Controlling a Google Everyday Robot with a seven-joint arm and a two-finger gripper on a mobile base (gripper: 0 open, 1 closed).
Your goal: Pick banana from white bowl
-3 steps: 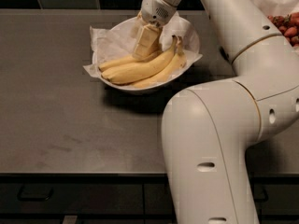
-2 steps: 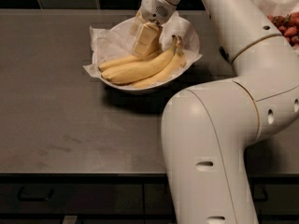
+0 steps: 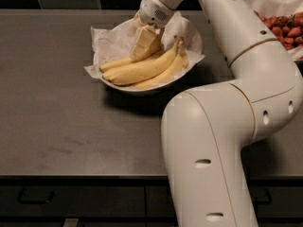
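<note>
The white bowl (image 3: 189,66), lined with crumpled white paper, stands at the back middle of the dark counter. In it lie thick yellow bananas (image 3: 147,69) joined at their stems on the right. A slimmer yellow banana (image 3: 115,64) lies behind them, and its left part and some of its right part show. My gripper (image 3: 145,45) reaches down into the bowl from above and sits on the middle of the slim banana, hiding that part. The banana rests in the bowl.
My white arm (image 3: 236,103) fills the right side of the view. A white bowl of red strawberries (image 3: 281,25) stands at the back right. The dark counter (image 3: 71,126) has a front edge near the bottom, with drawers below.
</note>
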